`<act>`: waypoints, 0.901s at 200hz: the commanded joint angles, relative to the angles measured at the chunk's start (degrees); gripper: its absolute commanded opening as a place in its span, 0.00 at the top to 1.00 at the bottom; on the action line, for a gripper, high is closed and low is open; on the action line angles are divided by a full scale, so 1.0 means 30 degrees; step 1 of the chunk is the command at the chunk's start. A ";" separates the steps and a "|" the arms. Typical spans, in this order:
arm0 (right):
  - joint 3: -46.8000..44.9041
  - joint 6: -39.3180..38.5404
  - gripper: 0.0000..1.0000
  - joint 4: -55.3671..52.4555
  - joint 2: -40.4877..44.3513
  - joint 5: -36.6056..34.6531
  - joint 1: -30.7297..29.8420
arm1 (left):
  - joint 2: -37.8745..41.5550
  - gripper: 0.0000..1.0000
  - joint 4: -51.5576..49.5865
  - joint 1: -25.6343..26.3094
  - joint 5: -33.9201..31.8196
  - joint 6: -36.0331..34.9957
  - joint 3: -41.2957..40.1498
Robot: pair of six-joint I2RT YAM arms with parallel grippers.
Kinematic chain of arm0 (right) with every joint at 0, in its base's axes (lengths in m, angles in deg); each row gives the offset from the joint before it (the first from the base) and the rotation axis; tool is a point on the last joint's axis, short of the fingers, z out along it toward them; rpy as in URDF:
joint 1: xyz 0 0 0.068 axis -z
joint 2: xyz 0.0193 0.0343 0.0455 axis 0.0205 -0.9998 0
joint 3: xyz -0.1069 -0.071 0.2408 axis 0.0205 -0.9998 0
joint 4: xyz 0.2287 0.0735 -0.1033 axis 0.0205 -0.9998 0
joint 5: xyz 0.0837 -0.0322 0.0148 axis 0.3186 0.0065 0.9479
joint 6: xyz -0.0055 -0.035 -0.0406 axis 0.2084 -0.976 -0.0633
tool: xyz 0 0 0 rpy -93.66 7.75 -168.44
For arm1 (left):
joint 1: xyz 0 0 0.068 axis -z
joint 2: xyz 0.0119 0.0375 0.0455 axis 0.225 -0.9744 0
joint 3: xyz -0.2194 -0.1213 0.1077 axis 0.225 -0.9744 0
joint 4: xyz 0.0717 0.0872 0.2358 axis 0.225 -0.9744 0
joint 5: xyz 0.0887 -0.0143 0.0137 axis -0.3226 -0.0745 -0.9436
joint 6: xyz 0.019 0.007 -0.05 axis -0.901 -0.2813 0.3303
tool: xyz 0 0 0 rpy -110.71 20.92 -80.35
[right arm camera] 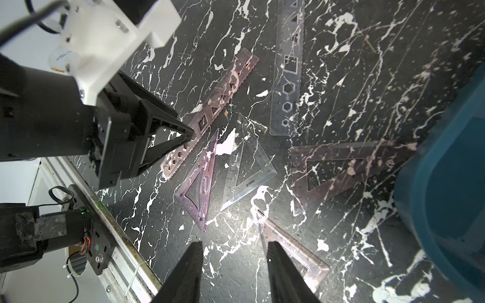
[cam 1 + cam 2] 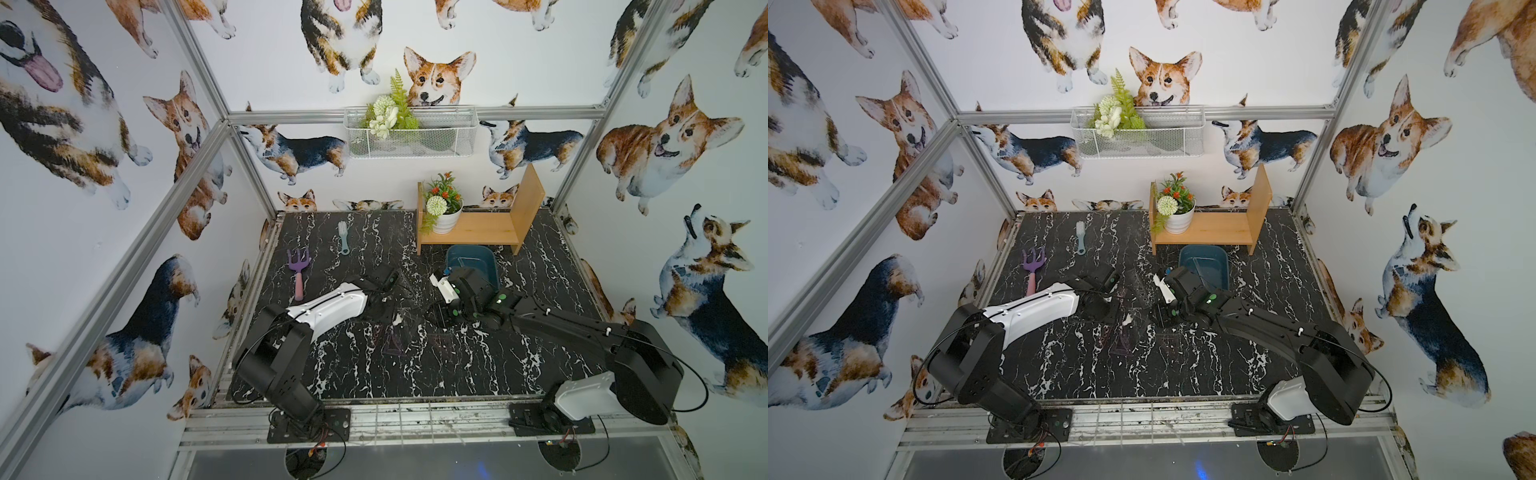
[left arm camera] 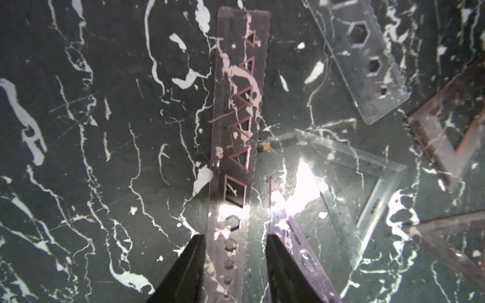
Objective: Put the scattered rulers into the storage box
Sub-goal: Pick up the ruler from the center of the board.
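Rulers (image 1: pixel 279 110) lay flat; left gripper (image 3: pixel 235 237), spread, straddled the pink strip (image 3: pixel 225 105); right gripper (image 1: pixel 235 244) gaped empty; thin flat plastic might slip the pinch.

Robot test cell: aluminium frame (image 2: pixel 415 113)

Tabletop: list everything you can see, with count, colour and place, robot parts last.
straight rulers: 2, pink-tinted and clear, table centre
set squares: 4, purple, clear, two brownish, beside the straight rulers
storage box: 1, teal, in front of the shelf
garden fork: 1, purple and pink, left side
brush: 1, pale blue, far left
wooden shelf: 1, tan, back right
potted plant: 1, white pot, on shelf
wire basket: 1, white, back wall
table: 1, black marble
left gripper: 1, black, open, straddling pink ruler
right gripper: 1, black, open, beside a brownish set square
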 commanded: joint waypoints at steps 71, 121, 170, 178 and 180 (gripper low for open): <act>0.0498 0.0295 0.54 0.0367 -0.0590 0.0050 -0.0306 | -0.0567 0.59 0.0571 -0.0233 0.0915 -0.0497 -0.0673; 0.0520 0.0319 0.54 0.0367 -0.0669 0.0001 -0.0412 | -0.0680 0.59 0.0491 -0.0276 0.0746 -0.0496 -0.0745; 0.0419 0.0319 0.54 0.0349 -0.0578 -0.0005 -0.0444 | -0.0650 0.59 0.0441 -0.0363 0.0488 -0.0496 -0.0754; 0.0428 0.0315 0.54 0.0349 -0.0581 -0.0005 -0.0439 | -0.0633 0.59 0.0404 -0.0379 0.0443 -0.0496 -0.0721; 0.0429 0.0315 0.54 0.0349 -0.0578 -0.0005 -0.0442 | -0.0637 0.59 0.0425 -0.0368 0.0443 -0.0496 -0.0718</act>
